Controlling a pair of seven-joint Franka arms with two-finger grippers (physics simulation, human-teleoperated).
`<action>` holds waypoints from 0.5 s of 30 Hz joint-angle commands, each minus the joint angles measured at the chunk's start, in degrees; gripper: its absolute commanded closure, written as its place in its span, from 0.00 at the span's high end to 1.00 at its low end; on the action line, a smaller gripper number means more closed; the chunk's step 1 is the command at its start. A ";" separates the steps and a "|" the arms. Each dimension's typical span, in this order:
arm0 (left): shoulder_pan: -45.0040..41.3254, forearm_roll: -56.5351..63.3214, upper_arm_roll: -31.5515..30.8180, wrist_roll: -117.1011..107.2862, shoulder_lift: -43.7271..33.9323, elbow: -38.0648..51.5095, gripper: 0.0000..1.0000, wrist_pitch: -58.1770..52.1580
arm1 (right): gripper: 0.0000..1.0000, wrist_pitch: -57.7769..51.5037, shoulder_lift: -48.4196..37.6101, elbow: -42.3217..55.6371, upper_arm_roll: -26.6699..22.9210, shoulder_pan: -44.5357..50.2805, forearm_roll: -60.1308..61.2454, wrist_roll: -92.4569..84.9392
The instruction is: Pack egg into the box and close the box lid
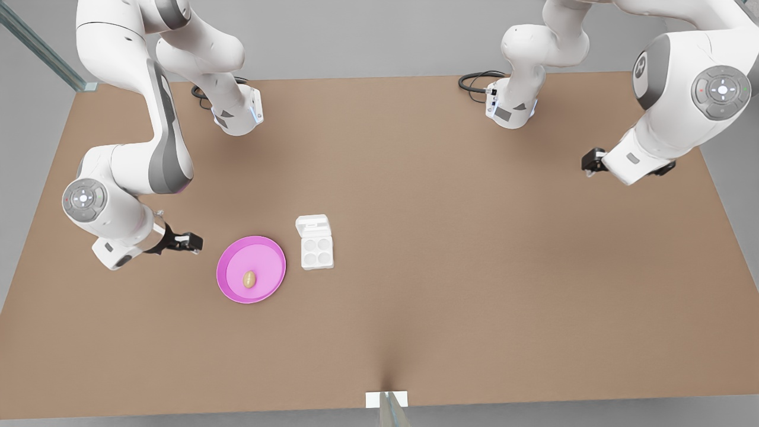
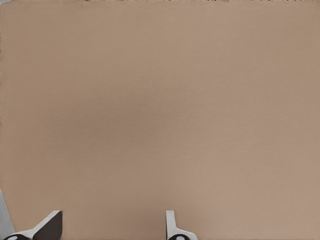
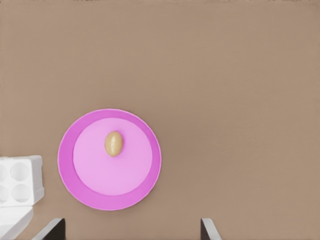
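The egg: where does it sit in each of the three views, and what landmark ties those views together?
Front view: the egg lies on the pink plate, at the front view's left of the box, whose cups are empty.
Left wrist view: bare table; the egg is not in this picture.
Right wrist view: the egg lies on the pink plate, off its centre.
Shared landmark: the pink plate beside the box, seen in the front and right wrist views.

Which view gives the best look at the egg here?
The right wrist view: the egg lies large and unobstructed on the pink plate, ahead of the open right gripper. The front view shows the egg only as a tiny oval on that plate. The left wrist view faces bare table.
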 commanded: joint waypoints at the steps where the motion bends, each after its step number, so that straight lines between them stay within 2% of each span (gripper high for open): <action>1: -0.32 0.24 0.01 2.73 -0.08 0.02 1.00 1.76 | 1.00 1.98 -0.06 0.40 0.01 -0.07 -0.02 1.39; 4: -0.32 0.24 0.01 2.73 0.53 0.02 1.00 1.76 | 1.00 0.04 1.86 1.63 0.01 0.46 0.16 1.13; 7: -0.40 0.15 0.01 2.73 3.87 0.03 1.00 3.34 | 1.00 -0.75 11.71 0.75 0.09 3.70 1.48 5.60; 12: -0.40 0.24 0.01 2.73 4.57 0.02 1.00 3.96 | 1.00 15.50 22.34 -1.45 0.09 4.85 1.31 1.57; 15: -0.49 0.24 -0.08 2.56 4.57 0.02 1.00 3.78 | 1.00 15.95 28.24 4.79 0.01 4.59 0.95 -10.12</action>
